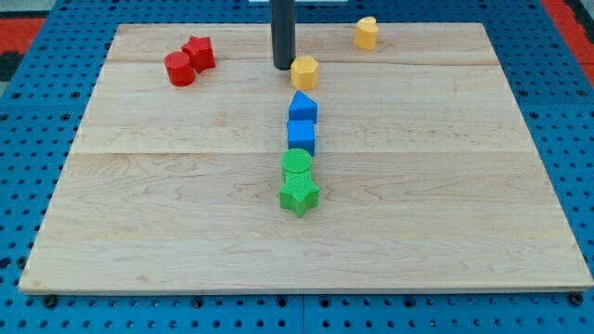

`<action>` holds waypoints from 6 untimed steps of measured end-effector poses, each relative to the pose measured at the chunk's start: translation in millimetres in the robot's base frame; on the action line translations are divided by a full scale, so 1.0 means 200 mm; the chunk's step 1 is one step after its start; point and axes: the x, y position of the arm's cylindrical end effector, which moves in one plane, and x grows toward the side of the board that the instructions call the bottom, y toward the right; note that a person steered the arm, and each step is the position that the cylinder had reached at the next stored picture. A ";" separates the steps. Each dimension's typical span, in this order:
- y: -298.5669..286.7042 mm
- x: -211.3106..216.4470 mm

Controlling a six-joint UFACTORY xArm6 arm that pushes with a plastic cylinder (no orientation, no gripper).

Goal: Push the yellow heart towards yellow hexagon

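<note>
The yellow heart (367, 32) sits near the view's top edge of the wooden board (464, 186), right of centre. The yellow hexagon (304, 71) lies lower and to the left of it, near the top centre. My tip (283, 66) stands just left of the yellow hexagon, almost touching it, and well to the left of the yellow heart.
A red cylinder (180, 70) and a red star-like block (199, 52) sit together at the top left. Below the hexagon runs a column: a blue triangular block (303, 107), a blue cube (301, 136), a green cylinder (297, 166) and a green star (299, 196).
</note>
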 end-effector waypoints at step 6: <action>1.02 -0.35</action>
